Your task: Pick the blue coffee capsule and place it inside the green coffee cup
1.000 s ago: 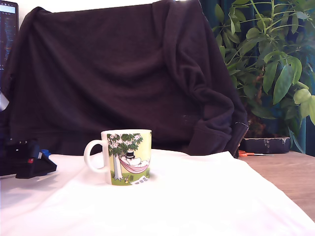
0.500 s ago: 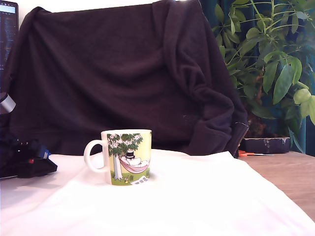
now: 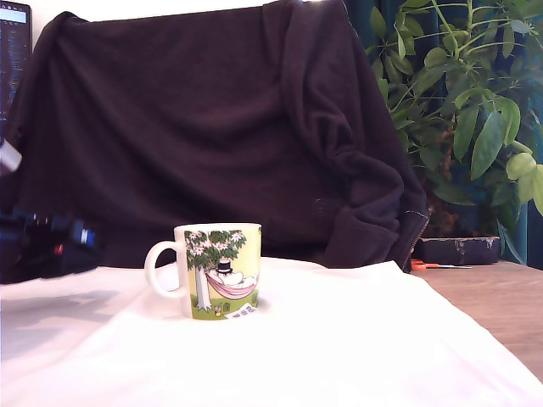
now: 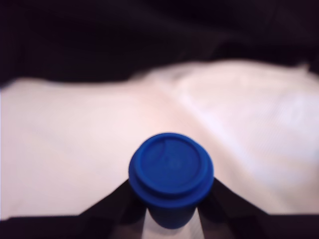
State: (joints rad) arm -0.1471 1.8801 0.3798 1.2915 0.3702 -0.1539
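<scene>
The blue coffee capsule fills the near part of the wrist view, its round blue end facing the camera, pinched between two dark fingers of my gripper and lifted off the white cloth. In the exterior view my gripper hangs at the far left above the cloth, with a bit of blue showing at its tip. The green coffee cup stands upright on the cloth to the gripper's right in that view, handle toward the gripper, well apart from it.
A white cloth covers the table. A dark fabric-draped chair back rises behind the cup. A leafy plant and its dark pot stand at the exterior view's right, beside bare wooden tabletop.
My gripper has risen off the cloth at the exterior view's left, carrying the capsule up with it. The cup has stayed put.
</scene>
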